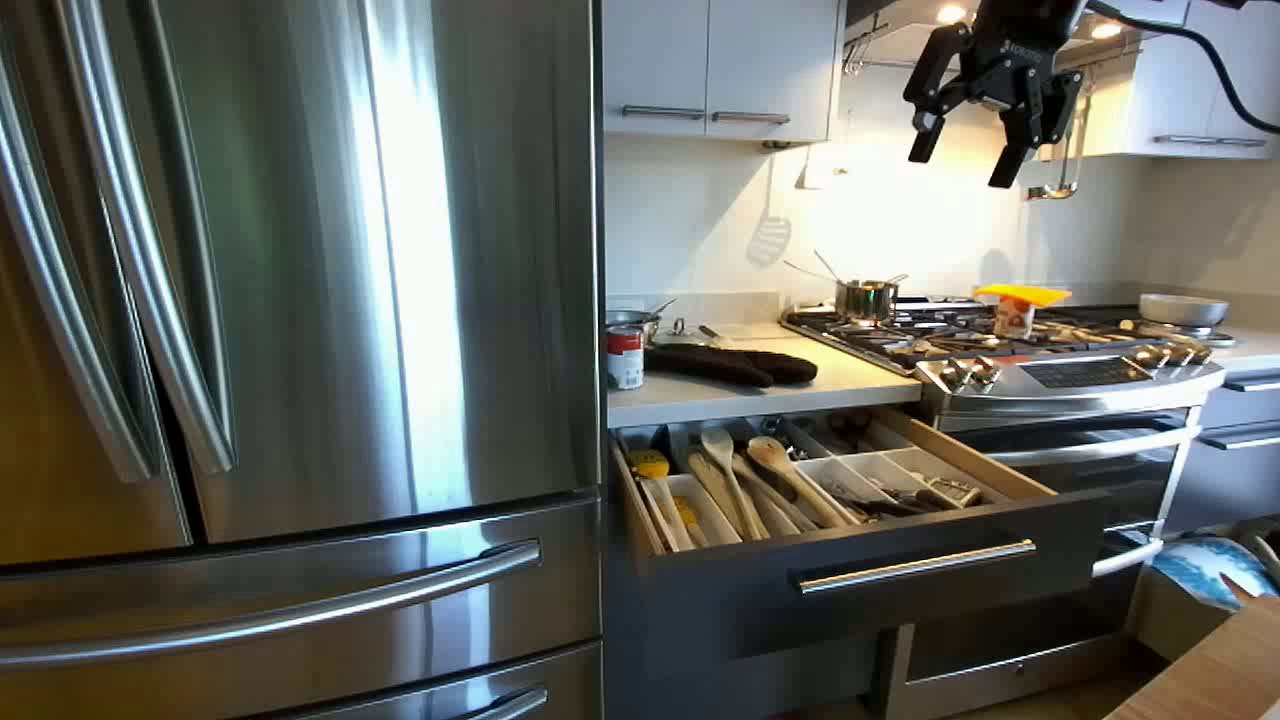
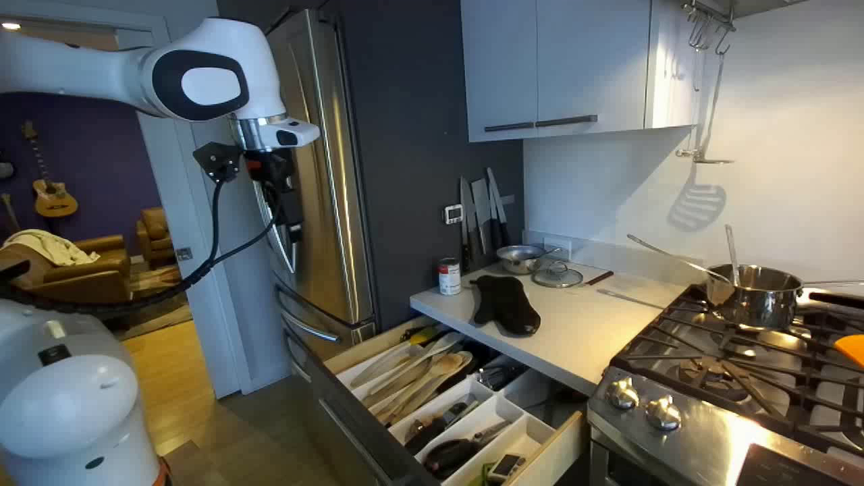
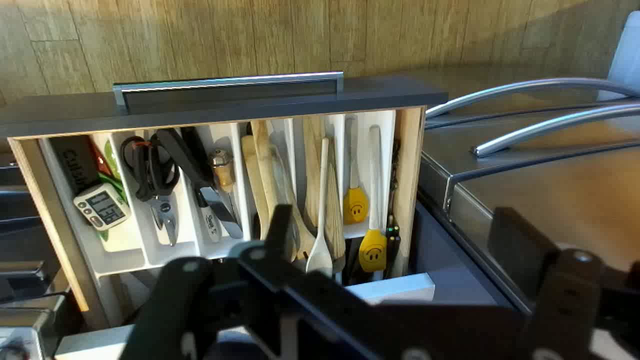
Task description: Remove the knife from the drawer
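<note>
The drawer (image 1: 870, 585) is pulled open under the counter, with a dark front, a long bar handle and compartments full of utensils. It shows in both exterior views (image 2: 368, 439) and in the wrist view (image 3: 227, 102). What looks like a knife (image 3: 184, 156), with a thick black handle and a grey blade, lies in a drawer compartment beside a marker and a wooden-handled tool. It seems to show in an exterior view (image 2: 433, 432) too. My gripper (image 1: 963, 160) is open and empty, high above the drawer and touching nothing. Its spread fingers (image 3: 400, 227) cross the wrist view.
Scissors (image 3: 152, 175), a timer (image 3: 102, 207), wooden spoons (image 3: 320, 250) and yellow spatulas (image 3: 372, 252) fill the drawer. The counter (image 2: 574, 317) overhangs its back. A steel fridge (image 1: 300, 250) stands beside it, a stove (image 1: 1060, 375) on the other side. Large knives (image 2: 482, 209) hang on the wall.
</note>
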Controlling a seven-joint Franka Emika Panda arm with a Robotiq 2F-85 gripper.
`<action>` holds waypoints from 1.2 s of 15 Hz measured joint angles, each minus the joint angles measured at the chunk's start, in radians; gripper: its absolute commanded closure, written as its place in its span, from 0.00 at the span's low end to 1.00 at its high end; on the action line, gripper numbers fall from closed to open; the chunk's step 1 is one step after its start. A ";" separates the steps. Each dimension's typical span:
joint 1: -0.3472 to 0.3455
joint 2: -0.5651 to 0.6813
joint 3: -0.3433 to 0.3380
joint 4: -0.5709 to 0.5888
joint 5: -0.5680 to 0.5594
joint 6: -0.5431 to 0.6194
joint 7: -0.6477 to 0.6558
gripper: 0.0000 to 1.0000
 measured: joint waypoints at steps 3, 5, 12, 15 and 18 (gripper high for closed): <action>0.000 0.000 0.000 0.000 0.000 0.000 0.000 0.00; 0.000 0.000 0.000 0.000 0.000 0.000 0.000 0.00; -0.017 0.028 0.006 -0.008 -0.003 0.047 0.000 0.00; -0.048 0.114 0.018 -0.048 -0.036 0.170 -0.005 0.00; -0.070 0.230 0.024 -0.098 -0.109 0.316 -0.022 0.00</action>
